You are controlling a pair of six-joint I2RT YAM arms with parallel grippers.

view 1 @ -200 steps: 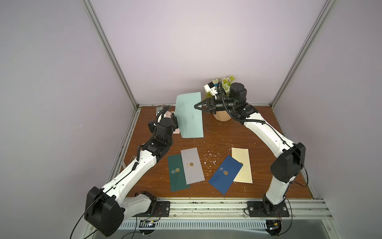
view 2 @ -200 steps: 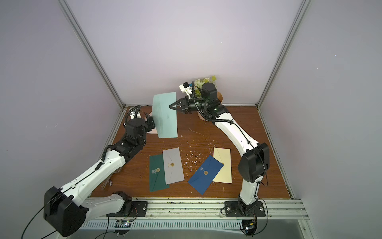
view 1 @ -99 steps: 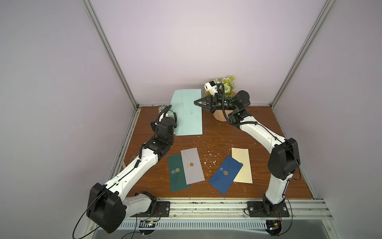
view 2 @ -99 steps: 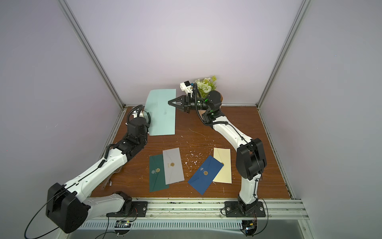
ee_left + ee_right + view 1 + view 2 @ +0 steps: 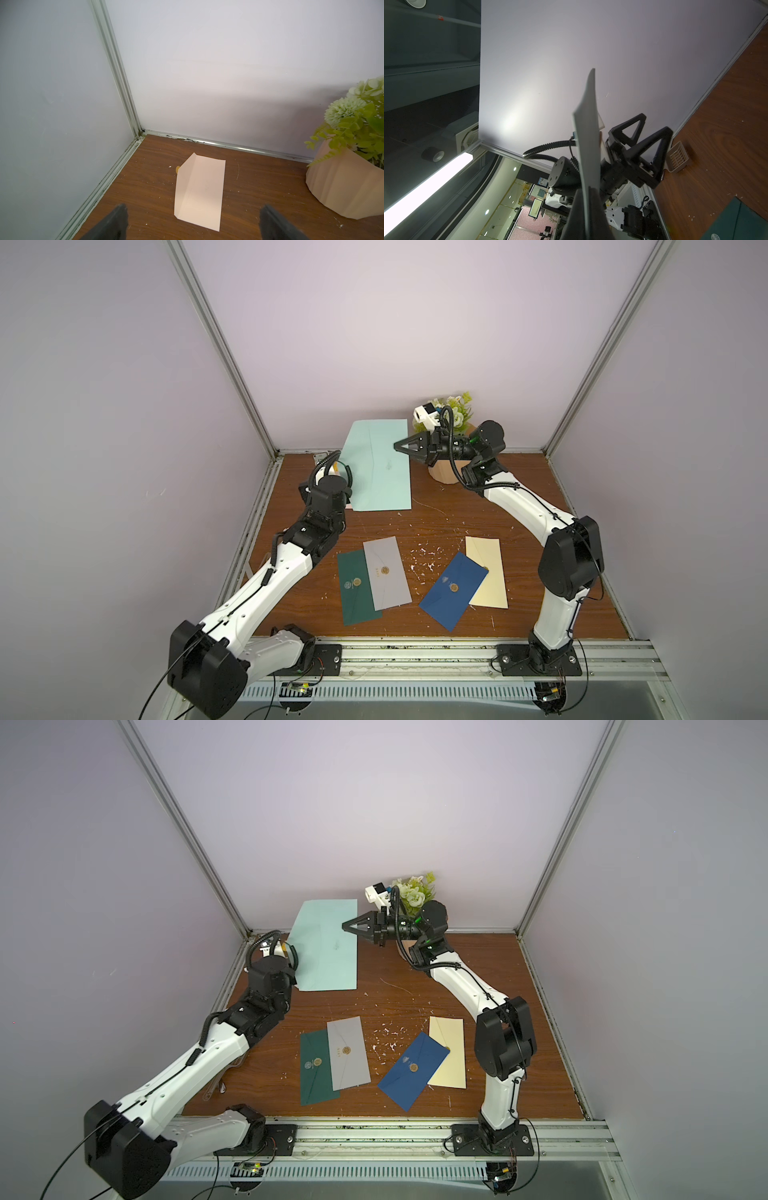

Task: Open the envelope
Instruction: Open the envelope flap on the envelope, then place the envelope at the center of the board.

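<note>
Gripping: right gripper (image 5: 397,445) clamped on the mint envelope (image 5: 376,472) edge, held aloft at upper centre in both top views.
Left gripper (image 5: 193,220): fingers spread wide, empty.
Risk: thin one-edge pinch; it may slip or sag.

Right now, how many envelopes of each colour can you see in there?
mint envelope: 1
dark green envelope: 1
grey envelope: 1
navy blue envelope: 1
cream envelope: 1
pink envelope: 1
Total: 6 envelopes
</note>
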